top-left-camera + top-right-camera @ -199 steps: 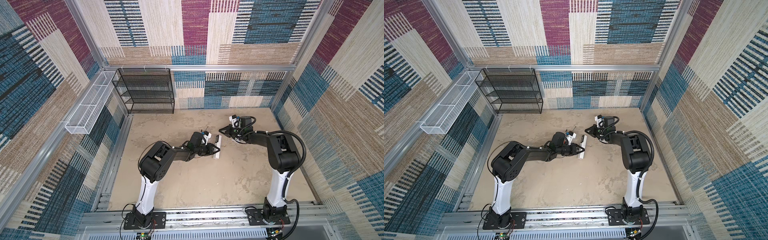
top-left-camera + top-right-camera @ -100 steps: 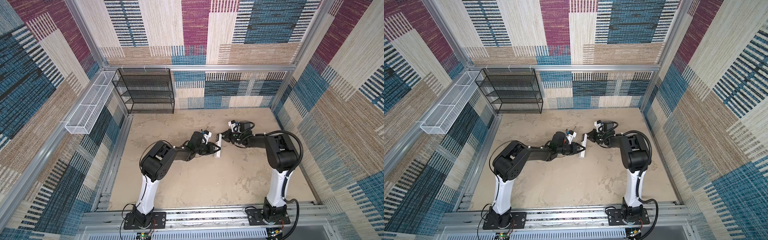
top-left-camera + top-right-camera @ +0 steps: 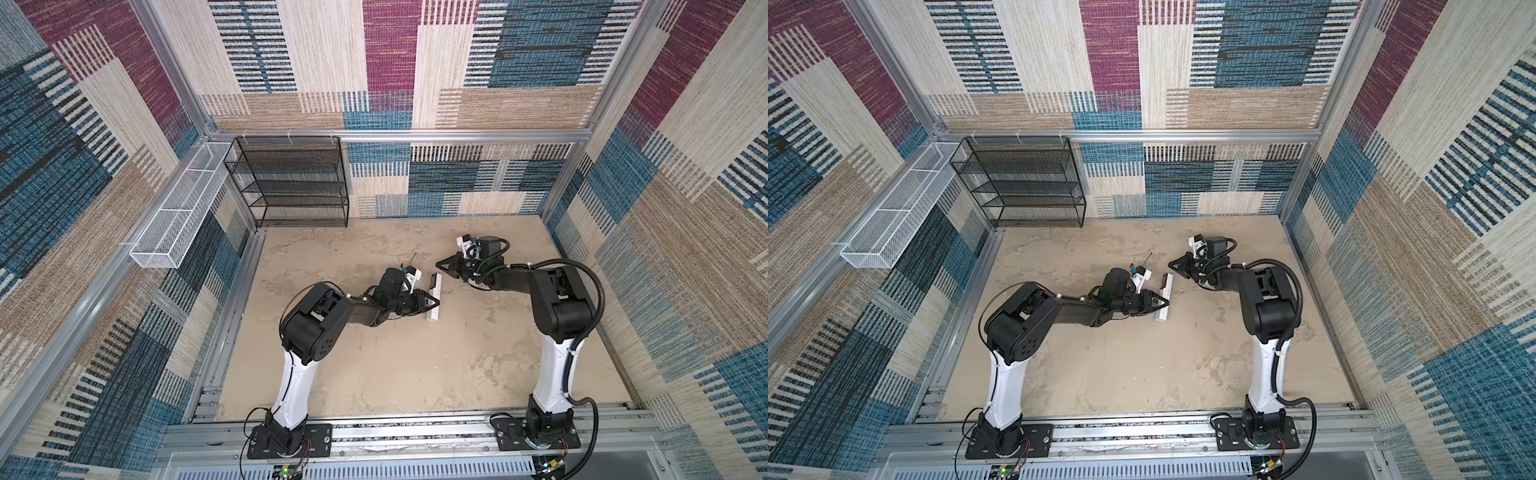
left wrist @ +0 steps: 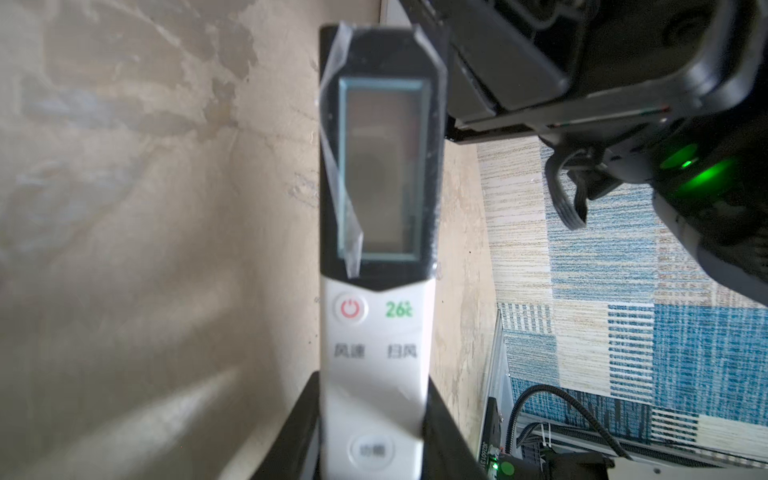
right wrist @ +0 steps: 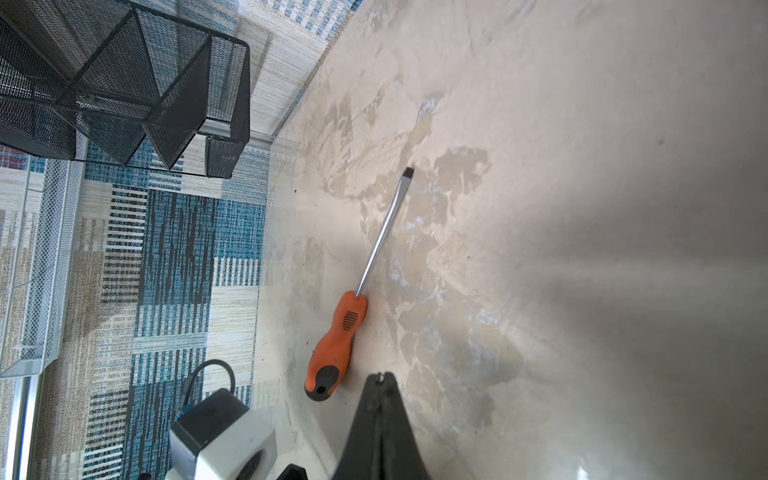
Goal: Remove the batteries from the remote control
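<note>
The remote control is white with a dark display end and is held on its long edge just above the table. My left gripper is shut on its lower half. In the left wrist view the remote control faces the camera, and the gripper has a black finger pressed against each side. My right gripper is shut and empty, hovering just beyond the remote's display end. The batteries are hidden.
An orange-and-black screwdriver lies on the table behind the left wrist, beside the right gripper's tip. A black mesh shelf stands at the back left. A white wire basket hangs on the left wall.
My right gripper dipped to the remote's display end half a second ago and has drawn back a little. The left gripper and the remote have not moved.
</note>
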{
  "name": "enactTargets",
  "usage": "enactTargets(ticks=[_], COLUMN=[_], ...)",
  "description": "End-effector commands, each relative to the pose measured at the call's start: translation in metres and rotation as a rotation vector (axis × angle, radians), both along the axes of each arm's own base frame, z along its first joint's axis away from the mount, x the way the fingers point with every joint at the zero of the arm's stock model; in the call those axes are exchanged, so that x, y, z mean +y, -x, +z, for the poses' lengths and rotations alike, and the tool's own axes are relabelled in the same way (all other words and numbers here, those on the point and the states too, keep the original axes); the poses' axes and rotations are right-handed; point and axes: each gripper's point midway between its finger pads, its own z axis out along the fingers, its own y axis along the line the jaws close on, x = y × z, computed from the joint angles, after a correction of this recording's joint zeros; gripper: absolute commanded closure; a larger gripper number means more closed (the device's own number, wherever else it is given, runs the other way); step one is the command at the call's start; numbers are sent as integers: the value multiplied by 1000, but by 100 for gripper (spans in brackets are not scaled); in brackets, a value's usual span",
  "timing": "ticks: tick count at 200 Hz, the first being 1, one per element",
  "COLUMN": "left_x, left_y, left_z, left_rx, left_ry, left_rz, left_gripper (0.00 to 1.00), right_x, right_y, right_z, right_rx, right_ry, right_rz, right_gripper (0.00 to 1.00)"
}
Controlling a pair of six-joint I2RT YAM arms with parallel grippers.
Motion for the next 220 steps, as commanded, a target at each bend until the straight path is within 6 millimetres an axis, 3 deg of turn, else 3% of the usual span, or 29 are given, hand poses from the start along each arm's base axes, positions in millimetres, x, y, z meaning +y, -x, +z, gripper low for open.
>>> enactTargets(ticks=[1,54,65,155,220], left_x=[-7,-12,-10,-10,-20], left_y=[-3,-8,-5,6,-5], left_z=[20,25,16,4,16], left_rx=[-52,-67,-33,-10,-33], left_ry=[63,70,46,31,54], left_rz=[-19,-32,-34,-45,-44], left_gripper=[100,100,100,100,100], right_x=[3,6,7,8,13], right_y=[0,11,11,6,20], right_z=[2,-6,-6,-7,-18], right_rx=[-8,9,9,17,58], right_ry=[-21,-41,-43,-38,-79], right_rz=[10,26,29,26,39], right_gripper=[100,100,100,100,100])
